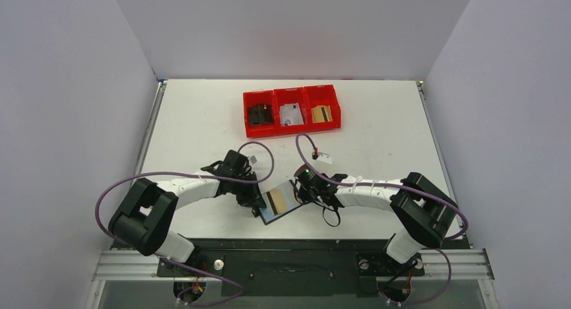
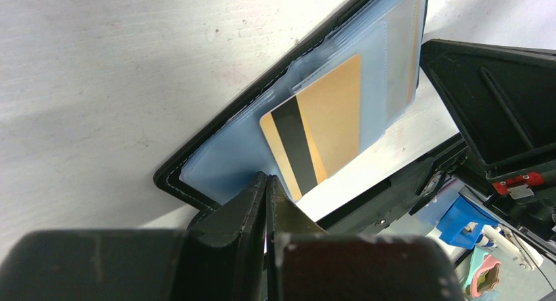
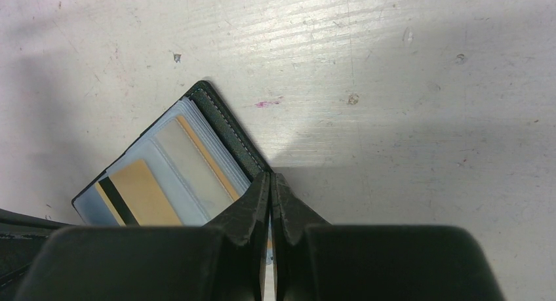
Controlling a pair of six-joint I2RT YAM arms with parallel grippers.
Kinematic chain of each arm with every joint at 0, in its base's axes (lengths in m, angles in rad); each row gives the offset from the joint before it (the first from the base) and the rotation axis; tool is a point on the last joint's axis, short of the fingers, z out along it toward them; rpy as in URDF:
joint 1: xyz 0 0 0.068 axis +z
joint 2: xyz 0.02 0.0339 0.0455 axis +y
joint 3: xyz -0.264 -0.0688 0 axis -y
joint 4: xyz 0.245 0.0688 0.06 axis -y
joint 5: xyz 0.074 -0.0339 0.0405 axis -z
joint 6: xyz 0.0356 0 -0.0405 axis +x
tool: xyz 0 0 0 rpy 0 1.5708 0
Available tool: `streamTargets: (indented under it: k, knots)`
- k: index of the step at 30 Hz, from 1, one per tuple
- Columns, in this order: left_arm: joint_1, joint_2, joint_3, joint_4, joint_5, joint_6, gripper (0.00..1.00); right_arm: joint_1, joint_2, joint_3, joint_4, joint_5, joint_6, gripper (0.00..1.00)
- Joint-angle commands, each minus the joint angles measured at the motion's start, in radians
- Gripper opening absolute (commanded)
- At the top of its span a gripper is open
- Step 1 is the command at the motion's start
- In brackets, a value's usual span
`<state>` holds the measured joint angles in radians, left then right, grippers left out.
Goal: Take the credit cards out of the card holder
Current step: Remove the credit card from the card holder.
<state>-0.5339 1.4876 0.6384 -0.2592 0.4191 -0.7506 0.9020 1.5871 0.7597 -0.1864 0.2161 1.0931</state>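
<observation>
Gold card [image 1: 285, 198], long axis seemingly near-far

no readable text or numbers, gold card [image 2: 331, 114] shows only a dark stripe

The top camera sits high behind the arm bases and looks down and forward over the whole table [image 1: 202, 120], far enough off to take in both arms, the bins [image 1: 291, 109] and the walls. Each wrist camera sits very close to the tabletop, one looking out past the left fingers [image 2: 239, 212] and the other past the right fingers [image 3: 246, 212], from opposite sides. All three views share the open card holder [image 1: 288, 208] and its gold card [image 1: 276, 200].
</observation>
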Motion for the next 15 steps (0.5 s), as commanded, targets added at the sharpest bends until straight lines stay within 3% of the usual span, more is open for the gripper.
streamTargets:
  k: [1,12,14,15]
  knots:
    - [0.014,-0.05,0.033,-0.047,-0.02,0.03,0.0,-0.009,0.04,-0.042,-0.14,0.026,-0.035,0.0]
    - [0.022,-0.071,-0.01,0.092,0.085,-0.008,0.0,0.002,-0.045,-0.005,-0.178,0.052,-0.066,0.0]
    - [0.022,-0.07,-0.009,0.106,0.095,-0.013,0.0,0.014,-0.091,0.023,-0.205,0.074,-0.087,0.07]
    - [0.022,-0.066,-0.009,0.107,0.095,-0.013,0.0,0.018,-0.101,0.042,-0.221,0.092,-0.092,0.17]
